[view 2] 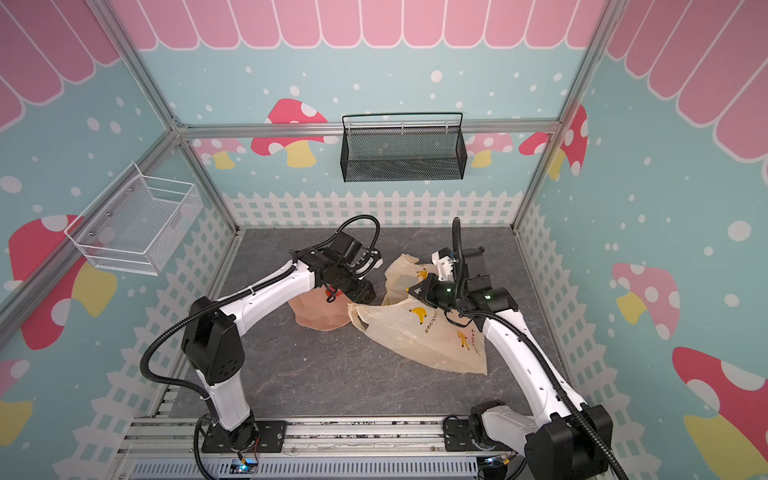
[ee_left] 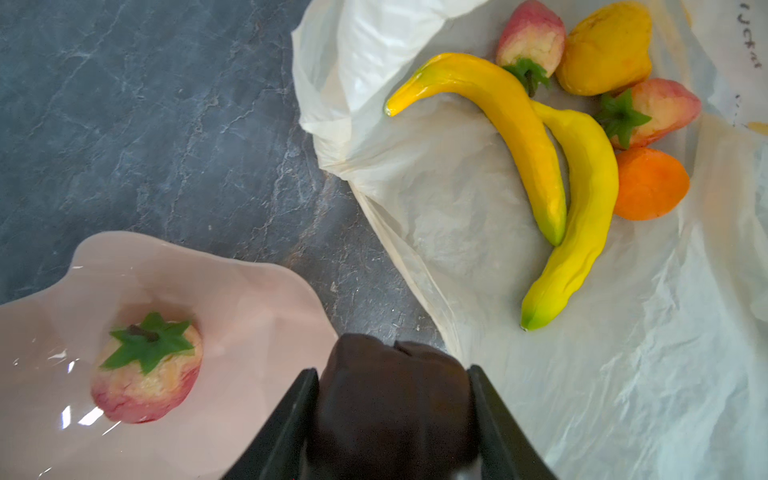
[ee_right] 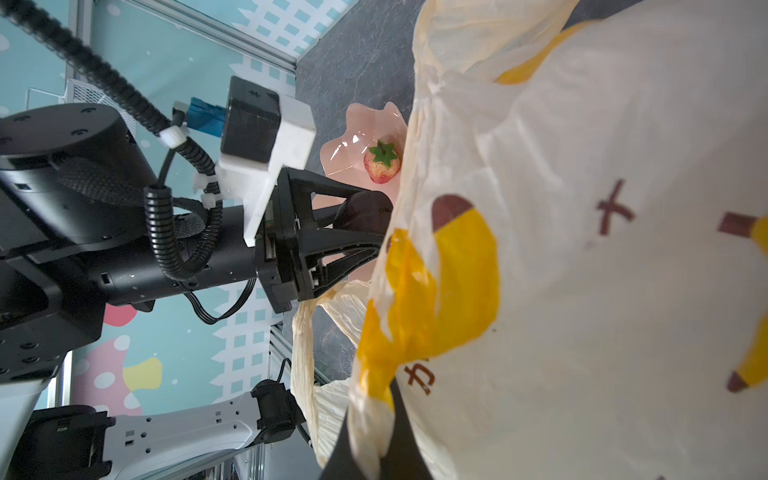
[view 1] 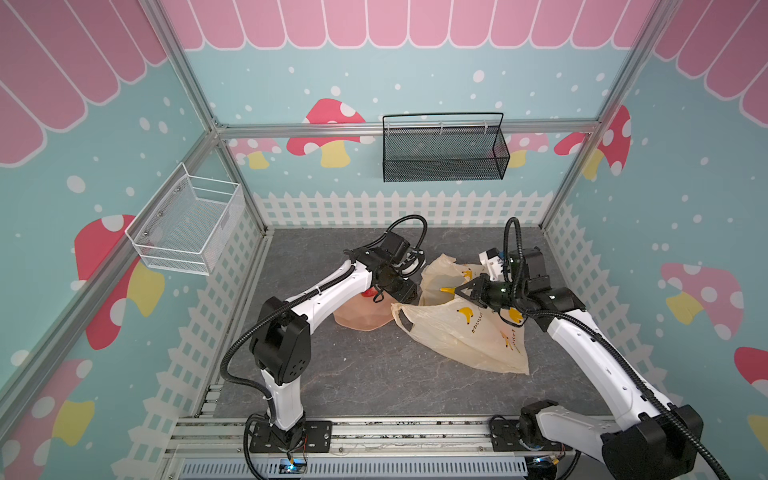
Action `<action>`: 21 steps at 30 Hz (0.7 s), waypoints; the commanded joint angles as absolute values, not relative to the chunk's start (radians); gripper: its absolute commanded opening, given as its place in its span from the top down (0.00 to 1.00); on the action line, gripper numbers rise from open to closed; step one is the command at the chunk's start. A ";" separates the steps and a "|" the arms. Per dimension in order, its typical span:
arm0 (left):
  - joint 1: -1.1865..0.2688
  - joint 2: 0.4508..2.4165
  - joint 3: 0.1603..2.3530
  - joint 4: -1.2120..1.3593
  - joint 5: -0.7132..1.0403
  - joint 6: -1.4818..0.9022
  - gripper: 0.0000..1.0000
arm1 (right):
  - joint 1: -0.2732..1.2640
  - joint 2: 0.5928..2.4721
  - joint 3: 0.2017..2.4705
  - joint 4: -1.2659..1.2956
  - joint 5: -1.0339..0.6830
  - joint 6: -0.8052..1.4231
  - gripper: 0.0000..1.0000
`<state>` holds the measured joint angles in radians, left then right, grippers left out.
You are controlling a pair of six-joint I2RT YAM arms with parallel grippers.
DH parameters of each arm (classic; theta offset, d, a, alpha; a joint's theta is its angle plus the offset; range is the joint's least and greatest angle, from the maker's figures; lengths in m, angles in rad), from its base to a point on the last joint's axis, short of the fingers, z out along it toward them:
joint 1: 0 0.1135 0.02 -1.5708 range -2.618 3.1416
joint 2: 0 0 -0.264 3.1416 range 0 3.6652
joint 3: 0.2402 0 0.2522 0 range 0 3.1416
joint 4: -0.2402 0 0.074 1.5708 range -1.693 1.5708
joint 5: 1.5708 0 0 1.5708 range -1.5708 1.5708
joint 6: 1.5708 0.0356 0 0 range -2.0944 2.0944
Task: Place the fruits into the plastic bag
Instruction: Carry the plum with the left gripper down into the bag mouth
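Left gripper [ee_left: 392, 370] clamps the dark piece [ee_left: 390, 415] between dish [ee_left: 249, 291] and bag [view 1: 465, 336]. Right gripper [view 1: 458, 292], centre-right, is closed on the bag's film. Inside the bag are bananas [ee_left: 519, 141], strawberries [ee_left: 656, 112], pear [ee_left: 606, 45] and orange [ee_left: 648, 183]. One strawberry [ee_left: 147, 370] lies on the dish, left of the bag.

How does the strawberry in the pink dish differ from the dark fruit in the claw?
The strawberry is red and cream with green leaves; the dark fruit is plain brown-black. The strawberry lies loose in the dish; the dark fruit is clamped in the left gripper. Both are outside the bag.
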<state>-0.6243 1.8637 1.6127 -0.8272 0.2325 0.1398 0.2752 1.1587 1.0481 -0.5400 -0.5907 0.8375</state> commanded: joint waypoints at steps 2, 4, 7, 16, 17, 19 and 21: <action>-0.660 1.845 1.600 -0.831 0.273 0.182 0.66 | 0.281 1.144 1.062 -0.561 -0.578 0.823 1.00; -0.685 1.840 1.581 -0.829 0.278 0.177 0.66 | 0.281 1.144 1.064 -0.563 -0.578 0.822 1.00; -0.728 1.833 1.546 -0.831 0.289 0.168 0.67 | 0.280 1.147 1.069 -0.568 -0.581 0.816 1.00; -0.827 1.839 1.495 -0.811 0.312 0.129 0.68 | 0.281 1.155 1.094 -0.580 -0.584 0.806 1.00; -0.829 1.847 1.495 -0.803 0.321 0.121 0.68 | 0.281 1.156 1.094 -0.580 -0.584 0.807 1.00; -0.832 1.861 1.499 -0.782 0.340 0.100 0.68 | 0.281 1.156 1.094 -0.580 -0.588 0.806 1.00; -0.836 1.880 1.513 -0.762 0.361 0.083 0.68 | 0.281 1.154 1.092 -0.581 -0.588 0.807 1.00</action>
